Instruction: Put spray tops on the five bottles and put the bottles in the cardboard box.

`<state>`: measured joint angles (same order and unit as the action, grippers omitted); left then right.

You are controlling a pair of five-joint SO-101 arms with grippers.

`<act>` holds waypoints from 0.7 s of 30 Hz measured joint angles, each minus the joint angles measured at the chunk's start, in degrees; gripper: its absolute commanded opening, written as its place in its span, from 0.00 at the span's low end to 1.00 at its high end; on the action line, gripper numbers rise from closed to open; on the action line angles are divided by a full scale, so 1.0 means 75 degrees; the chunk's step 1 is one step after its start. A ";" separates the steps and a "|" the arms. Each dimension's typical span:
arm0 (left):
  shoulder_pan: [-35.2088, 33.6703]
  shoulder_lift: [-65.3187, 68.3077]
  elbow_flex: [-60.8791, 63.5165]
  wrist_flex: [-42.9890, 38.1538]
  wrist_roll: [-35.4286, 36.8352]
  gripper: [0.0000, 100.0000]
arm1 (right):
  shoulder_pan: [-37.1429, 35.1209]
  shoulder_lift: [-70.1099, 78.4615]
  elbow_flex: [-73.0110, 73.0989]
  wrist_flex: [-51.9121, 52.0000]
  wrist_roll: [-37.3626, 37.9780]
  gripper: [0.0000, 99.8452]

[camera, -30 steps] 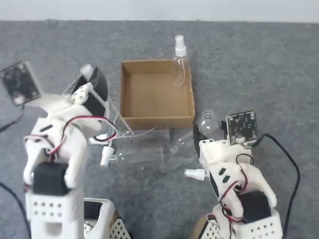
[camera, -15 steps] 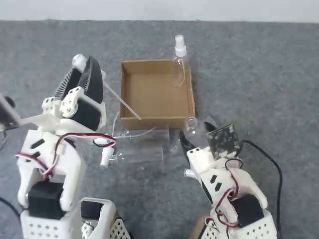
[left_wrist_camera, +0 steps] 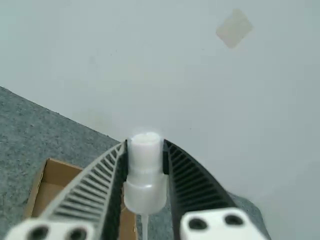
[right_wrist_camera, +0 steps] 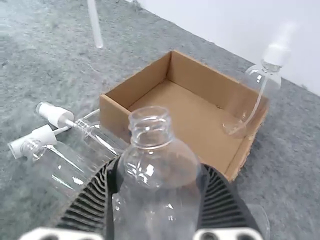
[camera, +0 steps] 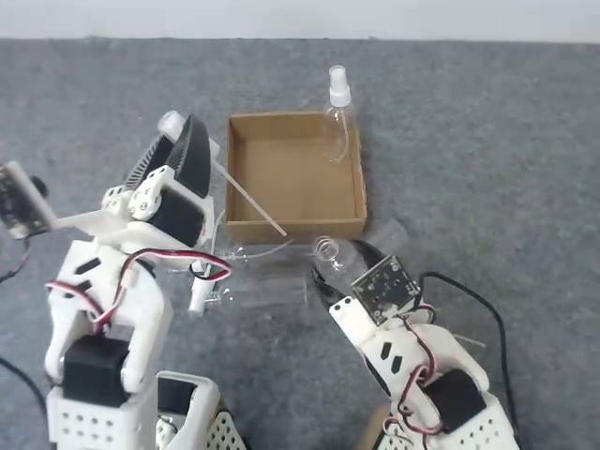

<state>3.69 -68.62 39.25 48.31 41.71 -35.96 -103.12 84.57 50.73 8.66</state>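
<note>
Now, my left pincer [left_wrist_camera: 145, 149] hangs raised above the mat [camera: 487, 122], and it is clamped tight on a white spray top [left_wrist_camera: 145, 185], with one ribbed finger pressed to each side of its collar. The head of the spray top sticks out past my fingertips. From under the pincer its thin tube [camera: 248, 199] slants down and away, crossing over the box [camera: 295, 228] at the corner nearest this pincer. The box itself lies below and ahead of it. My right pincer [right_wrist_camera: 156, 175] sits low, just outside the box's near wall. It is closed round the body of an open bottle [right_wrist_camera: 149, 131], whose bare threaded neck points out beyond my fingertips toward the box. Straight beyond this pincer, in a far corner of the box, a capped bottle [right_wrist_camera: 250, 95] sits inside with its white top above the rim. Beside my right pincer, on the side toward my left arm, two lying bottles [camera: 272, 291] rest on the mat along the outside of the box's near wall. Two white caps [right_wrist_camera: 52, 114] sit at the ends of them that point toward my left arm; I cannot tell if these are screwed on.
</note>
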 measured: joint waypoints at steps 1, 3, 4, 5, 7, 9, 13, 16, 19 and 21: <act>0.0000 0.0000 0.0000 0.0000 0.0012 0.01 | -0.0023 0.0000 0.0094 -0.0105 0.0000 0.02; 0.0000 0.0000 0.0000 0.0000 0.0012 0.01 | 0.0000 0.0000 0.0270 -0.0305 0.0117 0.02; 0.0000 0.0000 0.0000 0.0000 0.0012 0.01 | 0.0000 0.0000 0.0352 -0.0399 0.0223 0.02; 0.0023 0.0000 0.0000 0.0000 0.0012 0.01 | -0.0023 0.0000 0.0410 -0.0492 0.0305 0.02; 0.0176 0.0000 0.0000 0.0000 0.0023 0.01 | -0.0035 0.0000 0.0527 -0.0668 0.0375 0.02; 0.0352 0.0000 0.0000 0.0000 0.0023 0.01 | -0.0035 0.0000 0.0586 -0.0785 0.0410 0.02; 0.0586 0.0000 0.0199 -0.0070 0.0023 0.01 | -0.0035 0.0000 0.0586 -0.0891 0.0410 0.02; 0.0715 0.0000 0.0328 -0.0223 0.0023 0.01 | -0.0035 0.0000 0.0586 -0.0914 0.0410 0.02; 0.0715 0.0000 0.0375 -0.0305 0.0023 0.01 | -0.0035 0.0000 0.0586 -0.0914 0.0410 0.02; 0.0715 0.0000 0.0375 -0.0316 0.0023 0.01 | -0.0035 0.0000 0.0586 -0.0914 0.0410 0.02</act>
<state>9.05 -68.62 42.07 45.93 41.89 -36.22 -103.12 88.97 43.87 11.74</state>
